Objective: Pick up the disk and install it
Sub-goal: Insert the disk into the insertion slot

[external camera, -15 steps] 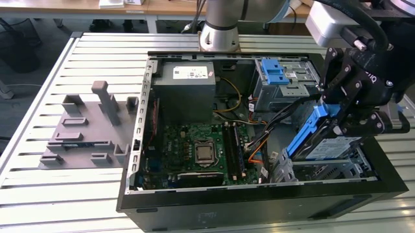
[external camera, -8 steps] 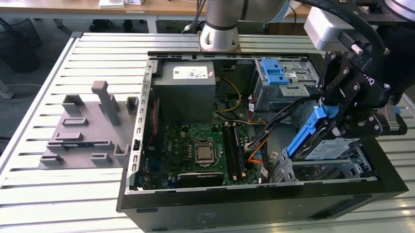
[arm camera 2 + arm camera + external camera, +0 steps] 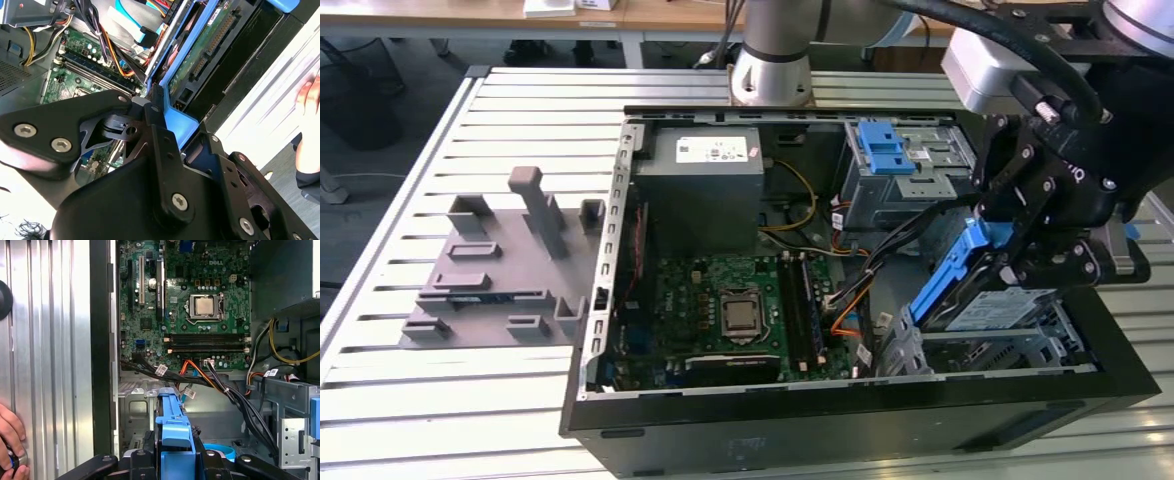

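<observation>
Underneath, slatted metal table (image 3: 414, 420); past the disk (image 3: 998, 310), desks (image 3: 670, 13).

Blue-railed silver disk (image 3: 991, 312), tilted, at the drive cage (image 3: 1014, 350)

On slatted table (image 3: 400, 400): computer case (image 3: 854, 430), fixture block (image 3: 494, 270) beside it at the exterior view's left; inside, motherboard (image 3: 734, 300), drive cage (image 3: 1014, 350) rightward; over that cage, perhaps partly in it, tilted disk (image 3: 987, 310) in gripper (image 3: 1027, 275)
</observation>
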Robot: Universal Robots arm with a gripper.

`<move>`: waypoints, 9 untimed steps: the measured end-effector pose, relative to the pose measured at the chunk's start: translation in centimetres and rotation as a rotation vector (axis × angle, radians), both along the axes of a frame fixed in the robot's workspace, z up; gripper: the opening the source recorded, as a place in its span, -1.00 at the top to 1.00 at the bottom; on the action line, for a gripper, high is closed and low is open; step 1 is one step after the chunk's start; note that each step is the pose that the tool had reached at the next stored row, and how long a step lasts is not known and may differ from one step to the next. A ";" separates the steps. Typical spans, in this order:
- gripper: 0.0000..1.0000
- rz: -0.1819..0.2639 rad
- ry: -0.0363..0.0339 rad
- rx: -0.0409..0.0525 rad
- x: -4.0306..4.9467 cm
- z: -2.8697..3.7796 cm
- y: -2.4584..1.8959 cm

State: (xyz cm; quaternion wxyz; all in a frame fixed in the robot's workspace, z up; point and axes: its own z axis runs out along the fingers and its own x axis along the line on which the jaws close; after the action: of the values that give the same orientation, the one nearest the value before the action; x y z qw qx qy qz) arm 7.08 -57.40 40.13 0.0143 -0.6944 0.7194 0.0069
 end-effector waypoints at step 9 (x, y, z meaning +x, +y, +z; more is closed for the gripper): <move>0.27 0.000 0.0001 -0.0001 0.00 -0.58 0.00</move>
State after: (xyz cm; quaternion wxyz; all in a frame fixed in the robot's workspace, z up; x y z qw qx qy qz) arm 7.08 -57.40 39.55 0.0142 -0.6944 0.7194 0.0069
